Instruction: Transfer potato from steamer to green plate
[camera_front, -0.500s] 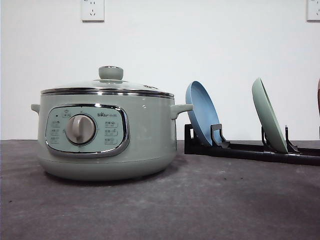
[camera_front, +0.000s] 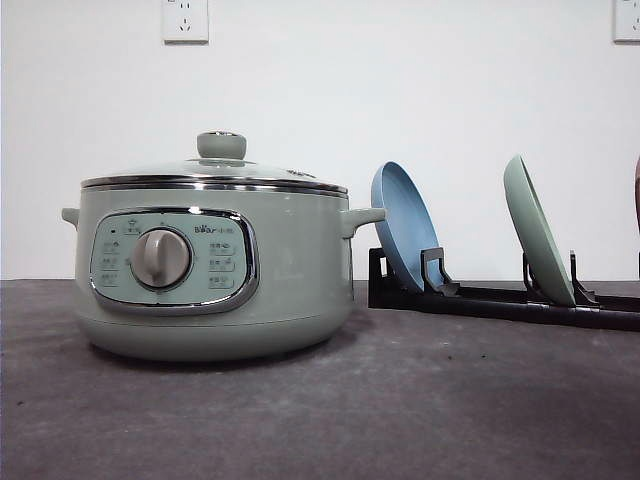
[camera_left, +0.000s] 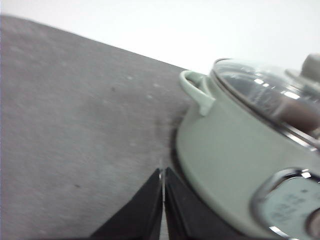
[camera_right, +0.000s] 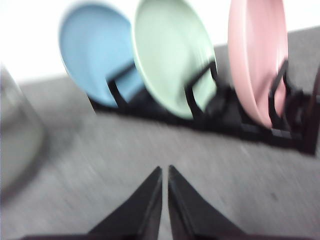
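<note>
Both grippers (camera_left: 162, 172) (camera_right: 165, 170) pinched closed, empty; pink plate (camera_right: 257, 60) beside green plate (camera_right: 172, 55) in right wrist view.

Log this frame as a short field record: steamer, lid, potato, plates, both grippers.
steamer: on the table, left of the rack
lid: on, closed
potato: brownish shape under the glass lid, blurred
green plate: on edge in the rack
blue plate: on edge in the rack, nearer the steamer
pink plate: on edge, beyond the green
left gripper: shut, empty, beside the steamer
right gripper: shut, empty, facing the plates
</note>
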